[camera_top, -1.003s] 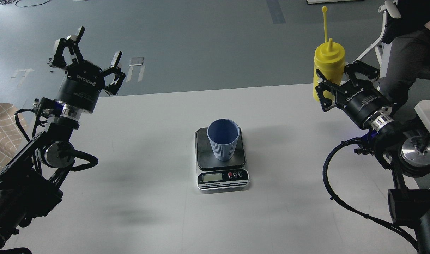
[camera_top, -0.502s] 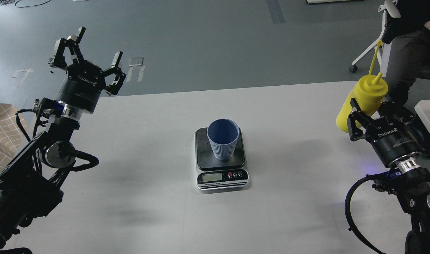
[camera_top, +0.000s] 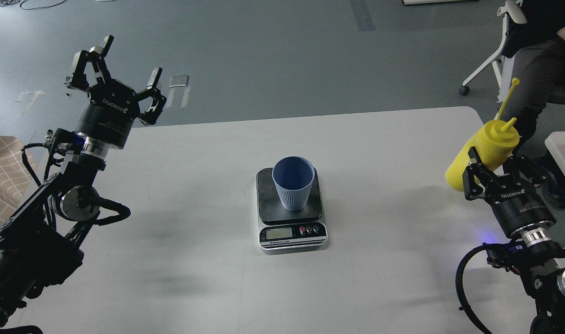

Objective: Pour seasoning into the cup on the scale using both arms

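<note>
Squeeze bottle (camera_top: 482, 149) is bright yellow all over, nozzle and tether stick too. The cup (camera_top: 293, 183) is a soft light blue with fine vertical ribbing. The scale (camera_top: 291, 211) has a dark, near-black plate and a silver front with a greyish display. Both tools, left (camera_top: 113, 74) and right (camera_top: 504, 175), are black with white lettering. Bench (camera_top: 194, 260) is plain white, floor (camera_top: 263, 51) dull blue-grey.

scale (camera_top: 291, 234) LCD digits too small to read | bottle (camera_top: 484, 150) lower side hidden behind right pincer (camera_top: 495, 178) | seated person (camera_top: 537, 65) cut off at top-right edge | cup (camera_top: 293, 189) hides part of plate
</note>
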Robot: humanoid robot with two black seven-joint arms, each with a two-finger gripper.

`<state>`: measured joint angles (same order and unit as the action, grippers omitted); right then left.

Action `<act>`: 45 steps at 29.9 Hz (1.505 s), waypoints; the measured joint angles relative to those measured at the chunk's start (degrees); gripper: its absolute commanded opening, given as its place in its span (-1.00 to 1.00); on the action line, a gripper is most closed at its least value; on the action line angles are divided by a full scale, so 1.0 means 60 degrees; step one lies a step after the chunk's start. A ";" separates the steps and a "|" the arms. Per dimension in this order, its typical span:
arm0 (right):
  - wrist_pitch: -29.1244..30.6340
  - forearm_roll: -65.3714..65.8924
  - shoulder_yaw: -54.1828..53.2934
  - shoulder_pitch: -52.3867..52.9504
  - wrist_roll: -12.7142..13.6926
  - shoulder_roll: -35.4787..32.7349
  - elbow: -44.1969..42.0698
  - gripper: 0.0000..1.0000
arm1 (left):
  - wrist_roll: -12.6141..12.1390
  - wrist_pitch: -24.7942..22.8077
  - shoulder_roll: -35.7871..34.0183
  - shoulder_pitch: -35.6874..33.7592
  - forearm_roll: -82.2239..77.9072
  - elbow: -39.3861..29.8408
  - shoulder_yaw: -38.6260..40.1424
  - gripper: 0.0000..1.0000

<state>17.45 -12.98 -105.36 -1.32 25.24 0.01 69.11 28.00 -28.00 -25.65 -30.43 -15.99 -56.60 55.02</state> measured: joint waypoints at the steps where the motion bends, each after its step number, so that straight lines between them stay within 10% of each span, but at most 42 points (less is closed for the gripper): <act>1: 0.0015 -0.0056 0.0003 0.0019 -0.0002 0.0000 -0.0136 -0.56 | 0.0000 0.0000 0.0005 0.0000 0.0000 -0.0008 0.0000 0.95; 14: 0.0331 -0.0221 0.0041 0.0467 -0.0032 0.0000 -0.1364 -0.03 | 0.0000 0.0000 0.0028 -0.0052 0.0000 -0.0022 0.0000 0.95; 20: 0.0262 -0.0224 0.0041 0.0483 -0.0034 0.0000 -0.1380 0.90 | 0.0000 0.0000 0.0030 -0.0068 -0.0001 -0.0001 0.0000 0.95; 45: 0.0244 -0.0424 0.0259 -0.1339 -0.0015 -0.0002 0.1013 0.95 | 0.0000 0.0000 0.0057 -0.0064 -0.0002 0.0045 -0.0008 0.95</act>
<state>18.92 -15.53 -103.81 -9.35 25.15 0.00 75.19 28.00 -28.00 -25.31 -30.82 -16.00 -56.34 54.97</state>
